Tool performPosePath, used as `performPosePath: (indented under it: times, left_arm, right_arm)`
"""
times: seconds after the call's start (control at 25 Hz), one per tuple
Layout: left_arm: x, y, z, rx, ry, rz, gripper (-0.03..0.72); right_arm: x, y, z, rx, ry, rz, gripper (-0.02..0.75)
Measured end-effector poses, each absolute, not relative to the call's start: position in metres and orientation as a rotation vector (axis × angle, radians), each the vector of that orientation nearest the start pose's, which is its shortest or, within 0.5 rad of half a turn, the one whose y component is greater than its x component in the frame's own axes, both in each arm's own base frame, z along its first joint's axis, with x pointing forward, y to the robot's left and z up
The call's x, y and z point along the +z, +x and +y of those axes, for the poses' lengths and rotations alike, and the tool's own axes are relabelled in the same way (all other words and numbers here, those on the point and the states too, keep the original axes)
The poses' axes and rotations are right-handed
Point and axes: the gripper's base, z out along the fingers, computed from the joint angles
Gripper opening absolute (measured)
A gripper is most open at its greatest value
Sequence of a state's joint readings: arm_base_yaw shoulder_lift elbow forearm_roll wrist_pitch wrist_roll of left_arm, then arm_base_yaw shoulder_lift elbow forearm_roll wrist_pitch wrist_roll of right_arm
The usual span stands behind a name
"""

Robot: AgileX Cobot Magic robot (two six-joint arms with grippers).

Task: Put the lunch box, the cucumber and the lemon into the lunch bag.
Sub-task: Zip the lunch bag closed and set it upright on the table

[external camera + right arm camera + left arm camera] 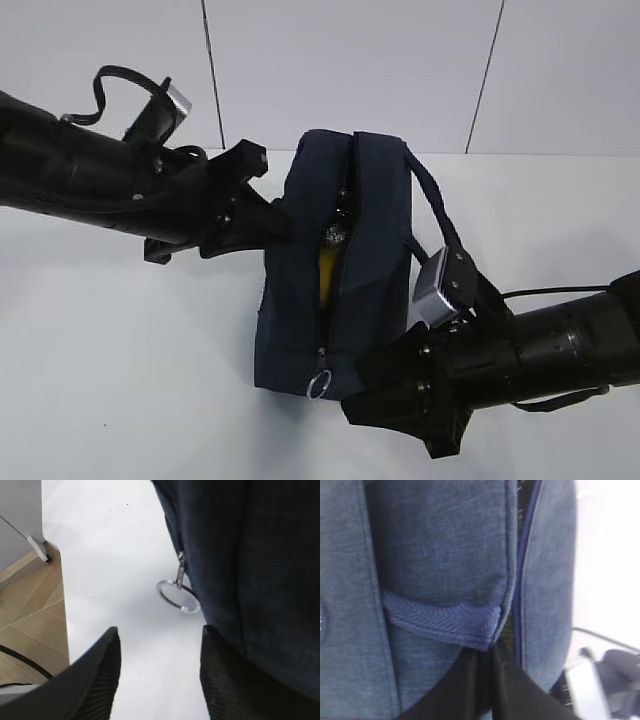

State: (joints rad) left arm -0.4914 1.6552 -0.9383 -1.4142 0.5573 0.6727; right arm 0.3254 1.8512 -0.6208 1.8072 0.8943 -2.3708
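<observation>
Inside the lunch bag (340, 270), standing on the white table (130, 380), only a yellow sliver of lemon (327, 268) visible through the half-open zipper; lunch box and cucumber hidden. Left gripper (285, 225) pressed against the bag's left side, jaws pinched on its fabric (fingertips blurred up close). Right gripper (160, 675) low at the bag's front corner, jaws spread, empty, just short of the ring pull (178, 596).

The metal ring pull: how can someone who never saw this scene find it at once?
On the white table stands a navy lunch bag. Follow its zipper to the near bottom end. There the ring pull hangs, the only shiny silver loop on the dark fabric.
</observation>
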Motion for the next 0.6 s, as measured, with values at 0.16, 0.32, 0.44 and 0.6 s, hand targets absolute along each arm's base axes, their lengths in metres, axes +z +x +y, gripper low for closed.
performPosePath:
  times: [0.16, 0.32, 0.44, 0.6]
  left_arm:
    - [0.2119, 0.2753, -0.206, -1.305, -0.035, 2.515, 0.01]
    - [0.2134, 0.2775, -0.2086, -1.358, -0.057, 2.477, 0.01]
    - [0.2156, 0.279, -0.2084, -1.389, -0.077, 2.453, 0.01]
    - [0.2179, 0.2793, -0.2092, -1.432, -0.102, 2.436, 0.01]
  right_arm:
    - [0.1211, 0.244, 0.1549, 0.958, -1.184, 1.909, 0.412]
    - [0.1193, 0.2449, 0.1537, 0.93, -1.19, 1.924, 0.411]
    - [0.1193, 0.2449, 0.1537, 0.93, -1.19, 1.924, 0.411]
    - [0.1193, 0.2449, 0.1537, 0.93, -1.19, 1.924, 0.412]
